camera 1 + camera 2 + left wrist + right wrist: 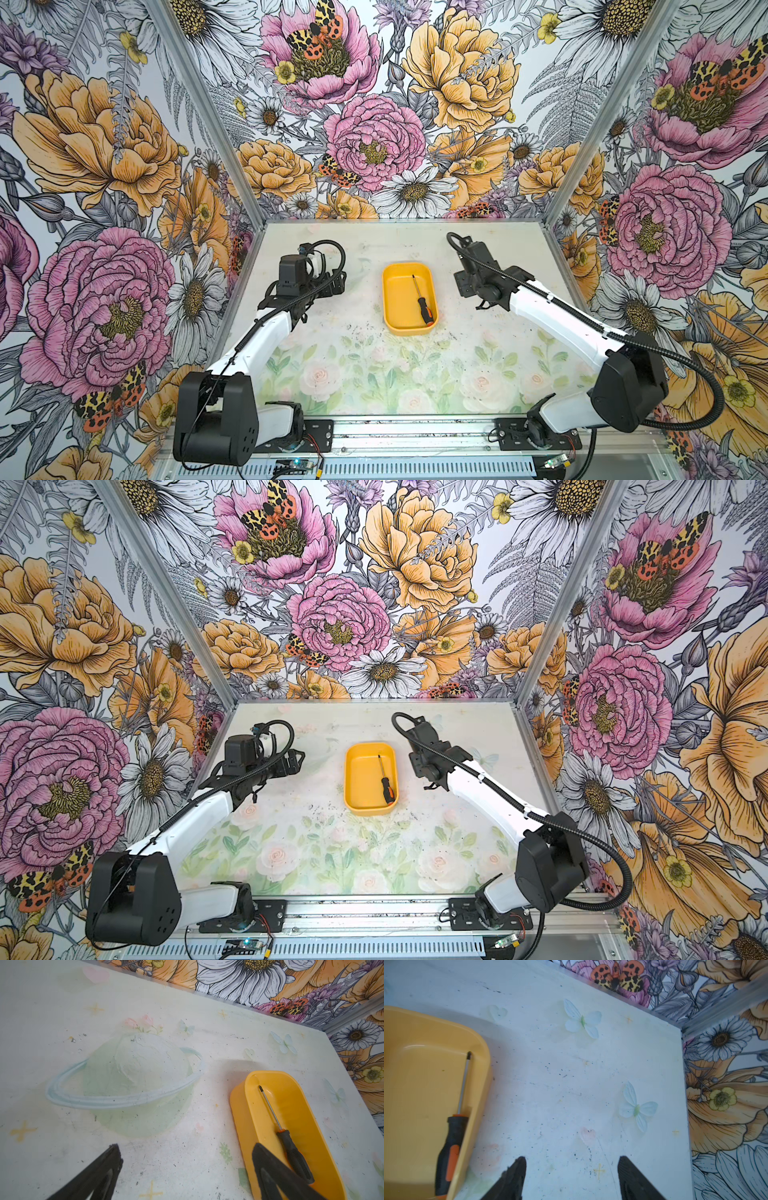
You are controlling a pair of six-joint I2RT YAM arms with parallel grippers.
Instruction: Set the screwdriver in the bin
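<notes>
Two top views first: both show me the shallow yellow-orange plastic bin (394, 291) sitting on the pale, flower-printed bench (361, 365), between the two arms and apart from each. The small screwdriver with a thin metal shaft and black, orange-ended handle (422, 301) lies inside the bin along its right side, tip toward the back wall and handle in the near right corner.

On the left wrist view, my left gripper (185, 1169) stands wide apart with nothing between its fingers. One finger overlaps the bin's end, and I cannot tell whether it touches.

On the right wrist view, my right gripper (574, 1176) is parted and empty over bare bench, the bin just beside it.
</notes>
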